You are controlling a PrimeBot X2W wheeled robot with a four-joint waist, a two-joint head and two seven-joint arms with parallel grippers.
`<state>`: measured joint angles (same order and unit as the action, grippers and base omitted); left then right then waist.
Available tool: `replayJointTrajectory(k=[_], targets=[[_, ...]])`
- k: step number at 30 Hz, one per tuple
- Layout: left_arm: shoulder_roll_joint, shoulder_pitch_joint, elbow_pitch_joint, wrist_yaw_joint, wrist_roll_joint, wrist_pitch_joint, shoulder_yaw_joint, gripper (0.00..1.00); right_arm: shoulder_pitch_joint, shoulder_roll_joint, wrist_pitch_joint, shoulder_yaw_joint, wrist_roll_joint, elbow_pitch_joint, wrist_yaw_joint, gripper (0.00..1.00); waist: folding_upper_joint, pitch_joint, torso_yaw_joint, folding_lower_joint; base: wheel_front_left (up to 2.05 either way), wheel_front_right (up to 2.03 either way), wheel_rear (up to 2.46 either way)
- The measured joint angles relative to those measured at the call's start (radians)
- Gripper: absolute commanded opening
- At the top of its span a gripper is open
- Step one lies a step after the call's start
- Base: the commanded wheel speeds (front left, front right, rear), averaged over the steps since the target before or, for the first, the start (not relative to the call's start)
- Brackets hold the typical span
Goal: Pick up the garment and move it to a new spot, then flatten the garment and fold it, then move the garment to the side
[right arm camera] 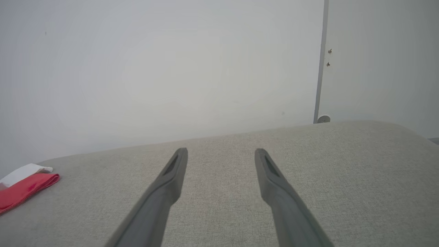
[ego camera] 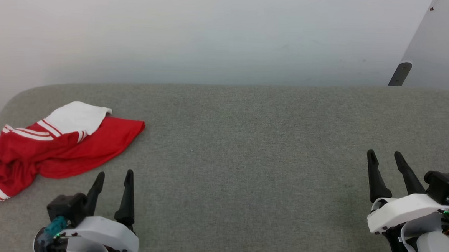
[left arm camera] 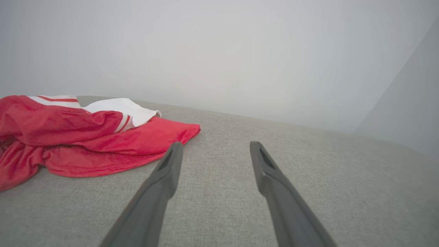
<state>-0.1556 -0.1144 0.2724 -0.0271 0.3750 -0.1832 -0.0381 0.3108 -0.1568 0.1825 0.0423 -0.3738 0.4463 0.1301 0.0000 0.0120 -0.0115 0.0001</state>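
Seen from the head view, the red jersey T-shirt (ego camera: 54, 144) lies crumpled at the far left of the grey fabric-covered table (ego camera: 245, 161), with a white sleeve (ego camera: 77, 116) flopped on top (no number showing, so the front is presumably buried in the folds). The left gripper (ego camera: 115, 173) sits near its hem, fingers spread wide and empty. The right gripper (ego camera: 384, 153) is well apart, equally wide and empty. In the left wrist view the T-shirt lies left of the fingers' line, so a straight reach would likely pass over bare table to its right. In the right wrist view a red-and-white corner sits far left, and a careless tug there might slide it off the edge.
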Motion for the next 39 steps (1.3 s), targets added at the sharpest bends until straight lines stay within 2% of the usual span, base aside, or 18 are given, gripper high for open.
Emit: replayJointTrajectory(k=[39], targets=[[0.028, 0.006, 0.045, -0.035, -0.286, -0.077, 0.044, 1.0, -0.001, 0.011, 0.077, -0.048, 0.236, 0.005, 0.0, 1.0, 0.0, -0.007, 0.005, -0.0001, 0.0, 0.0, 0.0]])
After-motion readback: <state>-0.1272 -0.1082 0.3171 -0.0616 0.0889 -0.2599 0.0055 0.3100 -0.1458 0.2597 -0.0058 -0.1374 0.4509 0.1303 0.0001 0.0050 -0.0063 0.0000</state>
